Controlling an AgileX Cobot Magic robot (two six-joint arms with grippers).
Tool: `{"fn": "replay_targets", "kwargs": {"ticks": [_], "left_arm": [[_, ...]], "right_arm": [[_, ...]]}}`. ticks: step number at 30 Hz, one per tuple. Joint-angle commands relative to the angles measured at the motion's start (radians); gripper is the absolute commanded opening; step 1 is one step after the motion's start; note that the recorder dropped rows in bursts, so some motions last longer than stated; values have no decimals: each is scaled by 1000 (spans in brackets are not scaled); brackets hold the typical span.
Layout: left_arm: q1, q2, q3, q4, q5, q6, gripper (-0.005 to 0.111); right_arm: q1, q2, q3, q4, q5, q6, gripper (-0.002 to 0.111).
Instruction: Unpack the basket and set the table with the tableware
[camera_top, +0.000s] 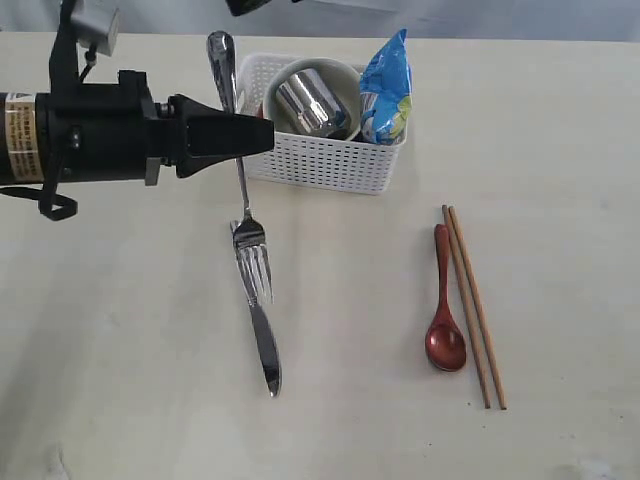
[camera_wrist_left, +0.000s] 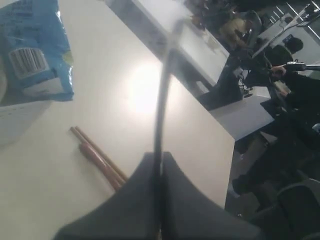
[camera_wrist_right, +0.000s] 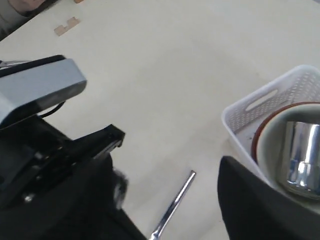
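Observation:
My left gripper (camera_top: 262, 135) (camera_wrist_left: 161, 157) is shut on the handle of the steel fork (camera_top: 240, 190) (camera_wrist_left: 162, 95). The fork hangs tines down over the end of the steel knife (camera_top: 265, 345), which lies on the table (camera_top: 120, 330). My right gripper (camera_wrist_right: 167, 172) stands open, clear of the fork's handle (camera_wrist_right: 176, 202). The white basket (camera_top: 320, 165) (camera_wrist_right: 260, 105) holds the steel mug (camera_top: 305, 100) (camera_wrist_right: 300, 155), the cream bowl (camera_top: 348, 72) (camera_wrist_right: 272, 145) and a red-brown plate (camera_wrist_right: 259, 137). The red-brown spoon (camera_top: 445, 320) and wooden chopsticks (camera_top: 475, 310) (camera_wrist_left: 97, 155) lie to the right.
A blue snack bag (camera_top: 385, 85) (camera_wrist_left: 35, 50) stands in the basket's right end. My left arm (camera_top: 90, 135) (camera_wrist_right: 35, 90) reaches in from the left, just in front of the basket. Beyond the table's far edge the left wrist view shows desks and chairs.

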Motion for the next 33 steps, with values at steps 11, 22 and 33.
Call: {"fn": "replay_targets", "kwargs": {"ticks": [11,22,33], "left_arm": [[3,-1,-68,-31,144,-170,0],[163,89,-68,-47,-118,-212,0],[163,117,-68,-53,-104,-210,0]], "right_arm": [[144,-13,4,-382,84,344,59],[155,-101,321,-296,-268,359,59],[155,-97,406,-145,-393,255,59]]}}
